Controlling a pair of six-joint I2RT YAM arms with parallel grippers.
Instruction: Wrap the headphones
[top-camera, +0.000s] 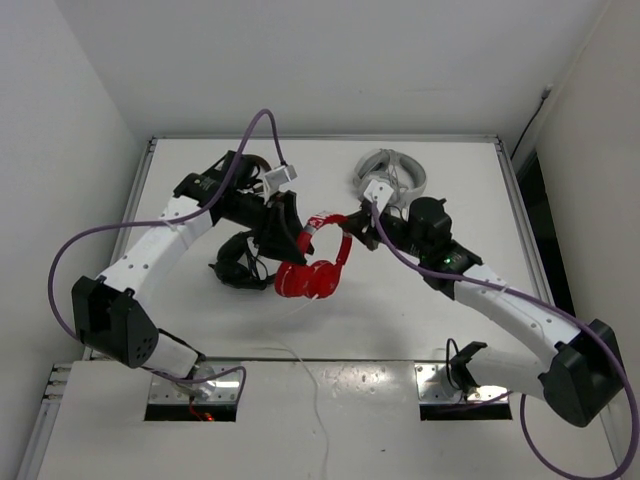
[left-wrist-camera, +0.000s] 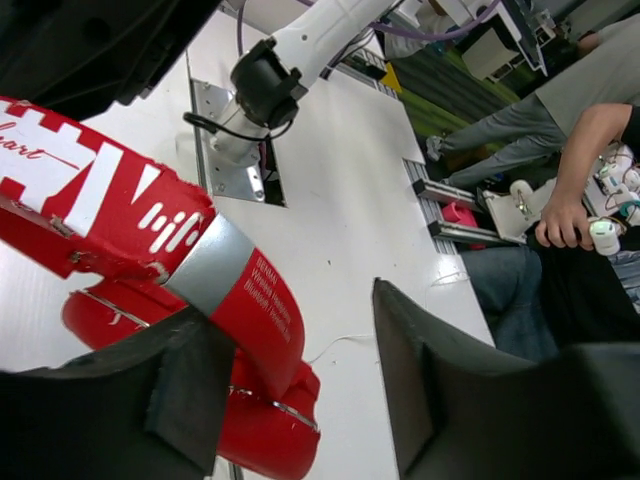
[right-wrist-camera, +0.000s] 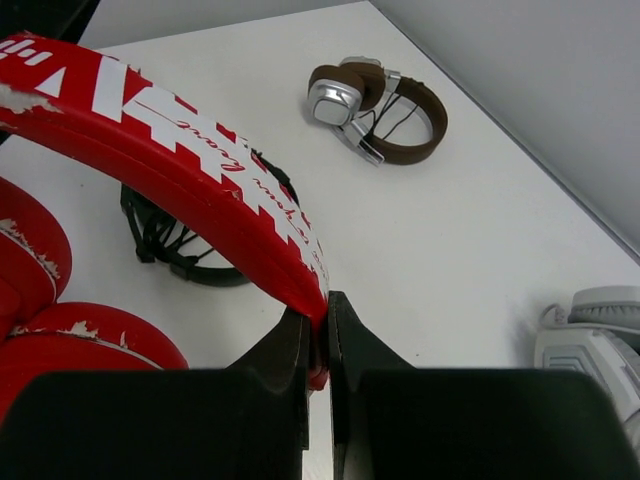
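Top external view shows the bright red over-ear headphones (top-camera: 312, 268) over mid-worktop (top-camera: 420, 320), with black headphones (top-camera: 235, 262) just to their left. My right claw (right-wrist-camera: 318, 325) pinches the headband's edge. My left claw (left-wrist-camera: 295, 315) gapes wide, headband against one finger. Open worktop shows near-right.

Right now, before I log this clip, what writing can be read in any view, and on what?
"art": end of a red script word cut by the frame edge, on the headband of the red headphones, left wrist view.
Small white print on their red arm: too small to read.
Red script along the headband, right wrist view: not legible.
Large white block shapes there: cropped, no word readable.
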